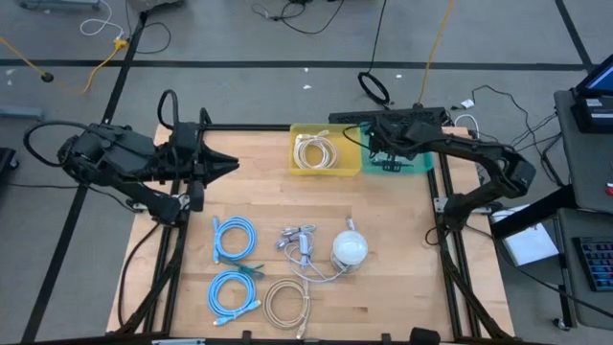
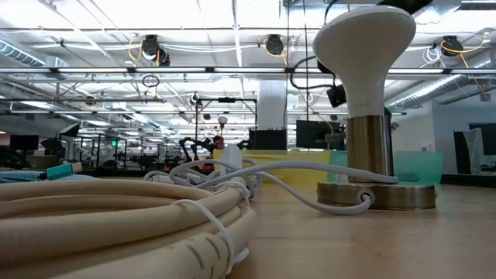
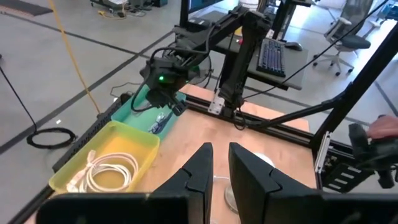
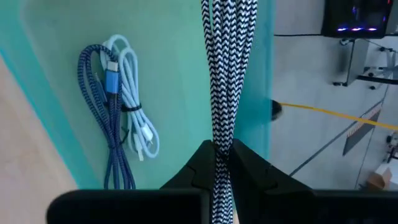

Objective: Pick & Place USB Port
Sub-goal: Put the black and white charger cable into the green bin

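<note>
My right gripper is shut on a black-and-white braided cable above the teal bin. The high view places this gripper over that bin at the table's far edge. A blue braided cable and a white cable lie bundled on the bin's floor. My left gripper hovers over the table's far left part, fingers a narrow gap apart, holding nothing. My right gripper pinches the braided cable between its two fingers, several strands together. It comes from above, pointing down into the teal bin. The strands run straight on past the fingertips and hang below them over the bin's floor; I cannot see where their far end rests.
A yellow bin beside the teal one holds a cream cable. On the near half of the table lie two blue coils, a cream coil, a grey cable bundle and a white domed lamp.
</note>
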Robot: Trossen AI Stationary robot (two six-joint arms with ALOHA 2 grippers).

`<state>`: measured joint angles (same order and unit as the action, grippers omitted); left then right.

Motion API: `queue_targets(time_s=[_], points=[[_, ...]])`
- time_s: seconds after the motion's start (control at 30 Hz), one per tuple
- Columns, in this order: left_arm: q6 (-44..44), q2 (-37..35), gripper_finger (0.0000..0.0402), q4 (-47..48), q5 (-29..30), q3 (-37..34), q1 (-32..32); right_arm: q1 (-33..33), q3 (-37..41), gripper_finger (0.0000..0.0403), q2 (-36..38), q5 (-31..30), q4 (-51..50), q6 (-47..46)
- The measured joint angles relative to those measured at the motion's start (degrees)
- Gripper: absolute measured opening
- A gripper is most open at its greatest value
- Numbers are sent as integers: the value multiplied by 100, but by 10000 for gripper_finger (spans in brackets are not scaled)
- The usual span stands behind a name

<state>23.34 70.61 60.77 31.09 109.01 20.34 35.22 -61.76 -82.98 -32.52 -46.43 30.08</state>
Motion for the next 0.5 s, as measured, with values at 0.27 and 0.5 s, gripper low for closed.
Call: queue_targets(time_s=[0.27,0.5], points=[[122,0,51,112,0,0,3,173,917,19,4,129,981,649],[120,0,51,114,46,0,-2,193,1345,77,2,-976,1727,581]])
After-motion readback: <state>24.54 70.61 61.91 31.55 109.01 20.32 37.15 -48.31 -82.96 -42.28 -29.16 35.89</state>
